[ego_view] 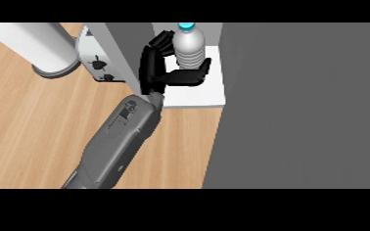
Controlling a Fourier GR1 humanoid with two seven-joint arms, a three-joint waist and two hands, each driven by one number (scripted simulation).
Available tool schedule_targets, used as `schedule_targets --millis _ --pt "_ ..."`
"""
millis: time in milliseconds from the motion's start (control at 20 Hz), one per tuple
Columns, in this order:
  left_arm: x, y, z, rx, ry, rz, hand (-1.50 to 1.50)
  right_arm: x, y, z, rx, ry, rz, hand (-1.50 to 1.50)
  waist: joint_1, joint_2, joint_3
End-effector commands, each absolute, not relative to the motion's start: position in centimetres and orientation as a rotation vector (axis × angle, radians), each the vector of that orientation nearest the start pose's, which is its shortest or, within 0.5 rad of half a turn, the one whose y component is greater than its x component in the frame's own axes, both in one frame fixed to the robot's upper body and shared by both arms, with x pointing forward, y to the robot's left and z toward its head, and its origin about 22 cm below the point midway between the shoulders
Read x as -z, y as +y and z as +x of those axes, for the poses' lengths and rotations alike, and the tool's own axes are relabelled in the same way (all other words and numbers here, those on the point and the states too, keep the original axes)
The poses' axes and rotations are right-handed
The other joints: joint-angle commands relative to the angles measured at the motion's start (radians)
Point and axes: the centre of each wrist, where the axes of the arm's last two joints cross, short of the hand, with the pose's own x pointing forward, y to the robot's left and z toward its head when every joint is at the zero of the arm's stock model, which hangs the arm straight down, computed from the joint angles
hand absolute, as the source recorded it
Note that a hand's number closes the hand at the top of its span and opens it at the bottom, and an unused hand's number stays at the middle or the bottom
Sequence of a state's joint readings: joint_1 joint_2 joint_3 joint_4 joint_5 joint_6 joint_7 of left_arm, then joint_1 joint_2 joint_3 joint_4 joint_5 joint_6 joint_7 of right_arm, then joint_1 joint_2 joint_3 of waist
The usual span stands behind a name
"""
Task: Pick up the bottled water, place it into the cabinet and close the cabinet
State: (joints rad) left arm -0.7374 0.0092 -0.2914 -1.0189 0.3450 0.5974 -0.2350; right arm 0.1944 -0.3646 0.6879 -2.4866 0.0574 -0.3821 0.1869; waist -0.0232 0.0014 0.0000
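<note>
The bottled water (190,46), clear with a light-blue cap, stands upright over the white shelf (196,97) inside the cabinet. My left hand (165,74) is shut on it, fingers (156,46) along the bottle's left side and the thumb curled under its near side. The left forearm runs up from the lower left edge to the cabinet's opening. The right hand does not show.
A large dark grey panel (289,107), seemingly the cabinet's door, fills the right side. The cabinet's grey side wall (124,46) stands left of the hand. On the wooden counter (43,122) are a white cylinder (37,46) and a pale appliance with black knobs (99,64).
</note>
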Motion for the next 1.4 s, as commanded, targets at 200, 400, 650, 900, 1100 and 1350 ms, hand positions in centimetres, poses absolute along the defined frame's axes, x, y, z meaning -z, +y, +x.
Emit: schedule_targets --millis 200,400,650,900,1100,1350 --pt "-7.7 7.1 40.6 -0.070 -1.786 0.147 1.50 -17.0 -17.0 8.9 -0.231 -1.962 0.325 -1.50 -0.005 0.002 0.000" --pt "-5.7 8.5 41.2 -0.078 -1.766 0.181 1.50 -16.8 -16.1 8.2 -0.205 -1.998 0.336 -1.50 -0.009 0.002 -0.001" --pt "-4.2 8.6 41.7 -0.005 -1.753 0.351 1.50 -16.7 -17.1 8.3 -0.234 -1.973 0.331 -1.50 -0.022 0.006 0.000" --pt "-3.0 9.2 41.8 0.013 -1.716 0.403 1.50 -16.5 -16.7 8.0 -0.221 -1.983 0.345 -1.50 -0.018 0.005 0.000" --pt "-3.0 9.5 42.4 -0.019 -1.693 0.455 1.50 -16.7 -16.9 9.1 -0.236 -1.982 0.355 -1.50 -0.035 0.016 -0.001" --pt "-1.8 10.1 42.0 -0.020 -1.669 0.470 1.50 -17.5 -17.4 8.0 -0.232 -1.987 0.370 -1.50 -0.047 0.014 -0.001"
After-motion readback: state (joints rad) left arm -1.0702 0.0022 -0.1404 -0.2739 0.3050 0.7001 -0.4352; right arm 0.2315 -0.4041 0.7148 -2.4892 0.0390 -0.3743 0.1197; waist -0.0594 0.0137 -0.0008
